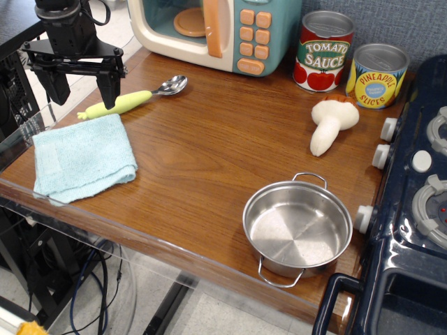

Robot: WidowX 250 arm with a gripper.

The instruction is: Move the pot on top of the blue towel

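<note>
The pot (298,227) is a small shiny steel pot with two wire loop handles, standing empty and upright near the table's front right edge. The blue towel (82,158) lies folded at the front left of the table, far from the pot. My gripper (82,89) hangs at the upper left, above the table behind the towel, with its two black fingers spread apart and nothing between them.
A spoon with a yellow-green handle (133,100) lies behind the towel. A toy microwave (216,31) stands at the back. A tomato sauce can (323,51), a pineapple can (376,76) and a toy mushroom (330,123) are at the back right. A toy stove (419,209) borders the right.
</note>
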